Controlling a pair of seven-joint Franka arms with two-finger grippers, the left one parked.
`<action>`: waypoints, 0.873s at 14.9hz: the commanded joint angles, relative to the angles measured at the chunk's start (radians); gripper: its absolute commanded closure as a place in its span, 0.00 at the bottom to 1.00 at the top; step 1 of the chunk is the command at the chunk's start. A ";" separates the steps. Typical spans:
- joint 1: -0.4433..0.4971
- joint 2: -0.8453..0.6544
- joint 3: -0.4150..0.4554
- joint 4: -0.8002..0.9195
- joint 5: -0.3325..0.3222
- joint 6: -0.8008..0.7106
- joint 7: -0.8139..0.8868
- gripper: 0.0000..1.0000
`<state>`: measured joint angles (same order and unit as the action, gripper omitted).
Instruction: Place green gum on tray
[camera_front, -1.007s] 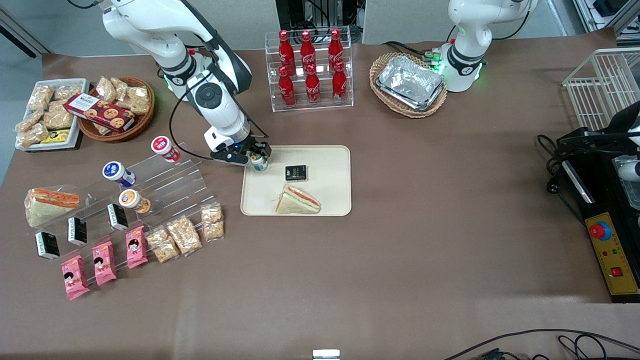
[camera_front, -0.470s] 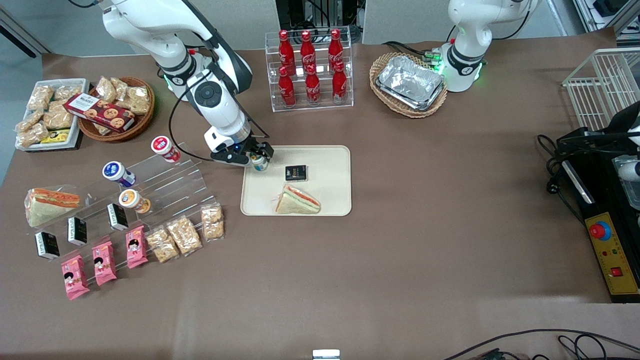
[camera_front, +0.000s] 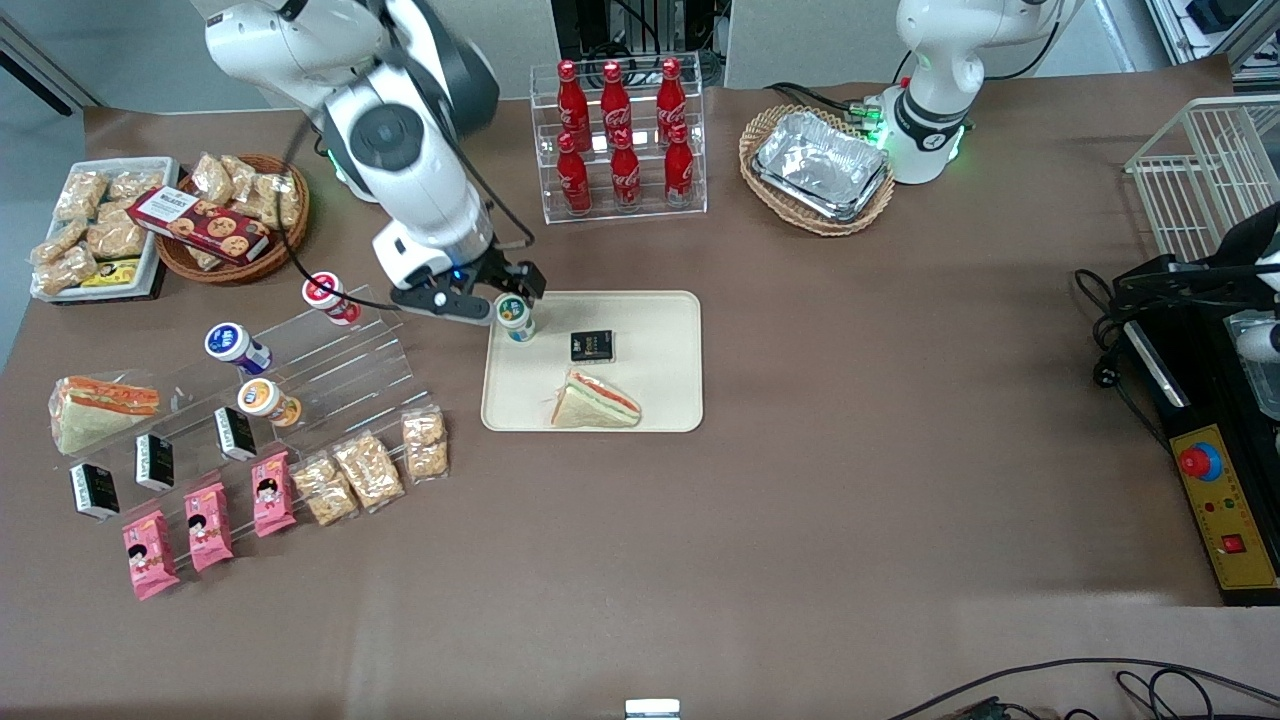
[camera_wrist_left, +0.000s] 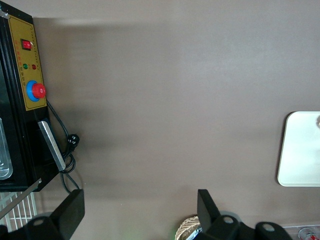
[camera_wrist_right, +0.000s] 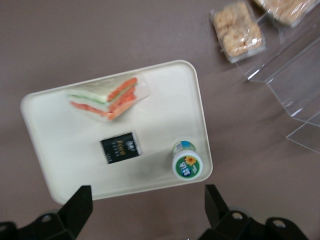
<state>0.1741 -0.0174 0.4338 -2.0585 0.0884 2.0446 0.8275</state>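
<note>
The green gum (camera_front: 517, 317) stands upright on the cream tray (camera_front: 660, 390), at the tray corner nearest the working arm and farthest from the front camera. It also shows in the right wrist view (camera_wrist_right: 188, 163), green lid up, on the tray (camera_wrist_right: 60, 145). My right gripper (camera_front: 505, 287) is open and empty, raised above the table just off that tray corner, a little farther from the front camera than the gum. Its two black fingers (camera_wrist_right: 75, 207) stand wide apart with nothing between them.
A black packet (camera_front: 591, 346) and a wrapped sandwich (camera_front: 596, 401) also lie on the tray. A clear stepped rack (camera_front: 320, 365) holding red-, blue- and orange-lidded bottles stands toward the working arm's end. A rack of red bottles (camera_front: 620, 135) and a wicker basket of foil trays (camera_front: 818, 168) stand farther back.
My gripper let go of the green gum, which now stands free on the tray. The gripper rose and drew back from it, away from the front camera.
</note>
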 joint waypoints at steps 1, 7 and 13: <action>-0.013 0.019 -0.001 0.239 -0.006 -0.213 -0.019 0.00; -0.027 0.016 -0.194 0.446 -0.006 -0.443 -0.397 0.00; -0.030 -0.009 -0.434 0.445 -0.050 -0.458 -0.695 0.00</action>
<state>0.1387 -0.0278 0.0677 -1.6360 0.0843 1.6145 0.2206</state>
